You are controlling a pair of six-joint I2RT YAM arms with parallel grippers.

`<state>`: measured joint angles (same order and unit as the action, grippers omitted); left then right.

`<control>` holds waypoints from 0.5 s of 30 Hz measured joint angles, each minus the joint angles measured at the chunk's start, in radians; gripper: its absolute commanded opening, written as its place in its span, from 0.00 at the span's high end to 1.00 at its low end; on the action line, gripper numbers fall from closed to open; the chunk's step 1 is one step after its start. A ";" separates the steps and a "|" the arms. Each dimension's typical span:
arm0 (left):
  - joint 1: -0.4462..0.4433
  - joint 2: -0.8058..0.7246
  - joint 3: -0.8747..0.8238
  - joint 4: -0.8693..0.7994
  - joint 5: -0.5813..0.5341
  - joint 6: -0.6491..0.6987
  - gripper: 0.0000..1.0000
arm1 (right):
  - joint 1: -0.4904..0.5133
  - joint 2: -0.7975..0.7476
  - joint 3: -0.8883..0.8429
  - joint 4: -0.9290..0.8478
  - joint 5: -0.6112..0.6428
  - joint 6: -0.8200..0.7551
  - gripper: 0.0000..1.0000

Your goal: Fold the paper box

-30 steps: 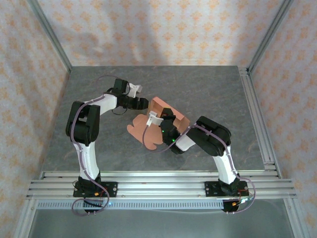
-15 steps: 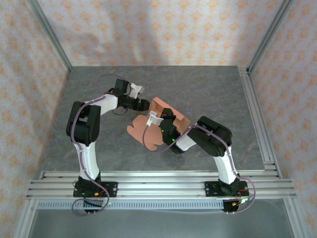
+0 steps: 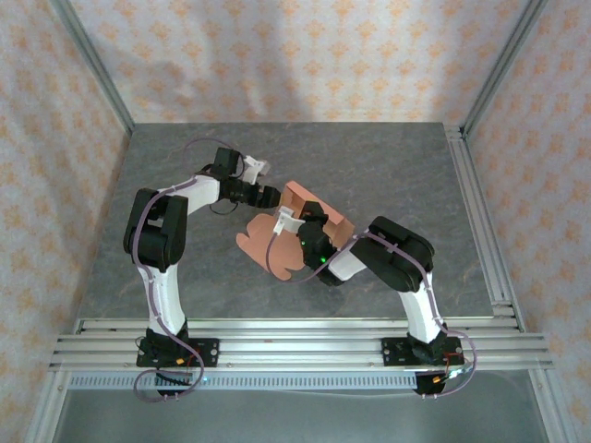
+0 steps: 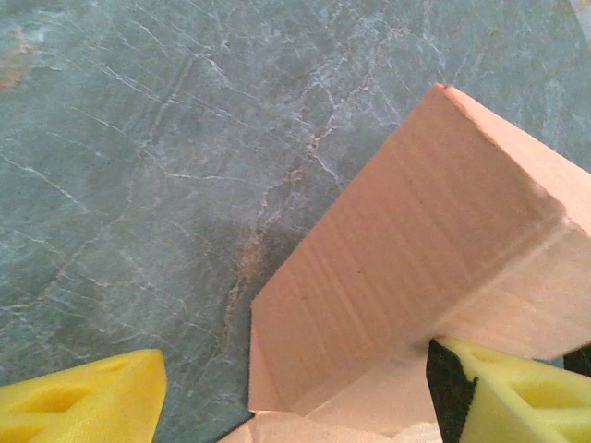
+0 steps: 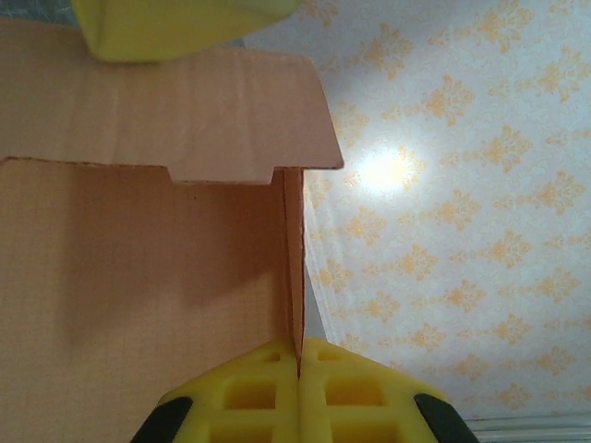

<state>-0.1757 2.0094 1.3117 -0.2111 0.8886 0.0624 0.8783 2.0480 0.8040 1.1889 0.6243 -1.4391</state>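
The paper box (image 3: 314,214) is salmon-orange cardboard, partly folded, lying mid-table with rounded flaps (image 3: 263,247) spread flat toward the near left. My right gripper (image 3: 288,222) is shut on a thin upright wall of the box (image 5: 291,258), pinched edge-on between the yellow pads (image 5: 249,392). My left gripper (image 3: 269,196) stands open at the box's far-left corner. In the left wrist view, a raised panel (image 4: 416,240) sits between its widely spread yellow fingers (image 4: 88,401). The right-hand finger is close against the cardboard, the left-hand one is well apart from it.
The grey marbled tabletop (image 3: 194,268) stretches left and behind the box. Aluminium rails (image 3: 295,346) run along the near edge, and a rail (image 3: 476,212) lines the right side. Patterned walls enclose the table.
My left gripper's jaws have spread wider at the box's corner and its tip has edged slightly toward the box. The right gripper and the box have stayed put.
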 measured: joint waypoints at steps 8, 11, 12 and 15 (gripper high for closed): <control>-0.014 0.000 0.000 -0.033 0.005 0.019 0.24 | 0.000 -0.090 0.000 -0.171 -0.046 0.097 1.00; -0.014 0.000 0.002 -0.047 0.002 0.026 0.24 | 0.000 -0.138 0.000 -0.262 -0.074 0.144 1.00; -0.014 0.000 0.003 -0.052 0.001 0.031 0.24 | 0.000 -0.151 0.000 -0.289 -0.080 0.158 1.00; -0.014 0.000 0.010 -0.069 -0.006 0.041 0.24 | 0.000 -0.175 0.000 -0.341 -0.095 0.183 1.00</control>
<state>-0.1902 2.0094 1.3220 -0.2798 0.8829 0.1036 0.8783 1.8729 0.8040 0.8474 0.5297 -1.2556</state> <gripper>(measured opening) 0.757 0.047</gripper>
